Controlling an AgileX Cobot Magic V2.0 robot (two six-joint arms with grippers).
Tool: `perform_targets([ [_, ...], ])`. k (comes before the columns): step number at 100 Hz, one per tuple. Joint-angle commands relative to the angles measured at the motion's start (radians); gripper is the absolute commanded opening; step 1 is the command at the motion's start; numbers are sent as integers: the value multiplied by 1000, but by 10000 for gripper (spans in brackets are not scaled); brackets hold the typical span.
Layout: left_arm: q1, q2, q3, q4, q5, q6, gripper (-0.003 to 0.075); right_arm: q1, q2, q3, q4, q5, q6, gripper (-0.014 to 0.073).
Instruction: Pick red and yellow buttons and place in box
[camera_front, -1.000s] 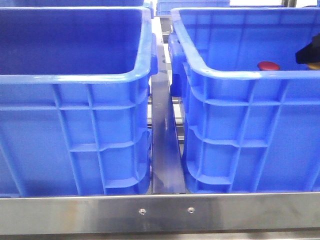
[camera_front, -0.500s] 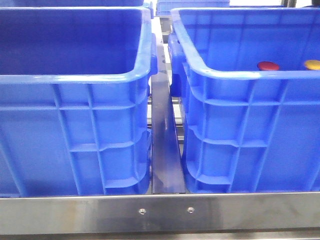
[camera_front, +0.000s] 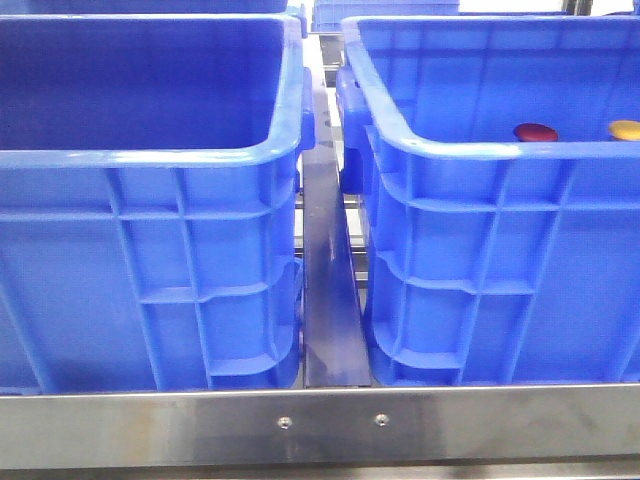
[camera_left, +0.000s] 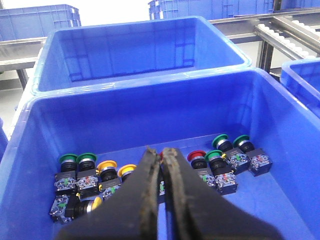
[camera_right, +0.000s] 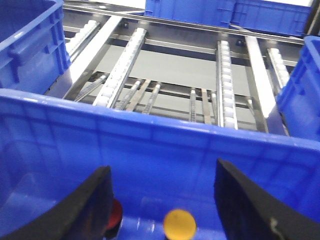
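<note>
In the front view the box (camera_front: 440, 145) is the right-hand blue crate with panelled inner walls. A dark red button (camera_front: 536, 132) and a yellow button (camera_front: 625, 129) lie inside it, just above the near rim. Neither gripper shows in that view. In the right wrist view my right gripper (camera_right: 162, 167) hangs open above the box (camera_right: 150, 145). The yellow button (camera_right: 180, 225) lies between its fingers, and the red button (camera_right: 116, 217) is half hidden behind one finger. My left gripper (camera_left: 161, 152) is shut, with only a sliver of red showing between its tips.
The left blue crate (camera_front: 150, 155) has smooth inner walls. In the left wrist view a crate (camera_left: 45, 125) holds several push-button switches with green, yellow and red caps (camera_left: 196, 156). Another blue crate (camera_left: 140, 45) stands beyond it. Roller rails (camera_right: 122, 70) run behind the box.
The black right gripper seen over the yellow button a second ago has left the front view. The yellow button now lies uncovered in the box beside the red one.
</note>
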Motion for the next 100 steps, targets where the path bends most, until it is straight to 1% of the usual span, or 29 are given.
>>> perform_targets([
  [1,1,6,-27,-9,-74,-12,-19,45,-94,24,111,-70,26,468],
  [9,1,6,-27,-9,-74,-12,-19,70,-170,70,111,-91,58,466],
  [19,1,6,-27,-9,-74,-12,-19,76,-270,132,111,-89,87,466],
  [46,1,6,-27,-9,-74,-12,-19,76,-534,261,110,-90,89,465],
  [60,1,6,-27,-9,-74,-12,-19,76,-615,307,110,-89,89,464],
  [64,1,6,-27,-9,-74,-12,-19,76,-628,314,110,-89,89,451],
  [67,1,6,-27,-9,-74,-12,-19,76,-636,317,110,-88,89,430],
  [72,1,6,-27,-9,-74,-12,-19,76,-641,317,110,-88,89,372],
  [73,1,6,-27,-9,-74,-12,-19,76,-641,317,110,-88,89,342],
  [74,1,6,-27,-9,-74,-12,-19,76,-641,317,110,-87,89,342],
  [78,1,6,-27,-9,-74,-12,-19,76,-641,317,110,-85,89,272],
  [80,1,6,-27,-9,-74,-12,-19,76,-641,317,110,-85,89,222],
  [81,1,6,-27,-9,-74,-12,-19,76,-641,317,110,-85,89,222],
  [87,1,6,-27,-9,-74,-12,-19,76,-641,317,110,-85,89,96],
  [88,1,6,-27,-9,-74,-12,-19,76,-641,317,110,-85,89,96],
  [91,1,6,-27,-9,-74,-12,-19,76,-641,317,110,-85,89,34],
  [98,1,6,-27,-9,-74,-12,-19,76,-641,317,110,-85,89,-76],
  [100,1,6,-27,-9,-74,-12,-19,76,-641,317,110,-85,89,-68],
])
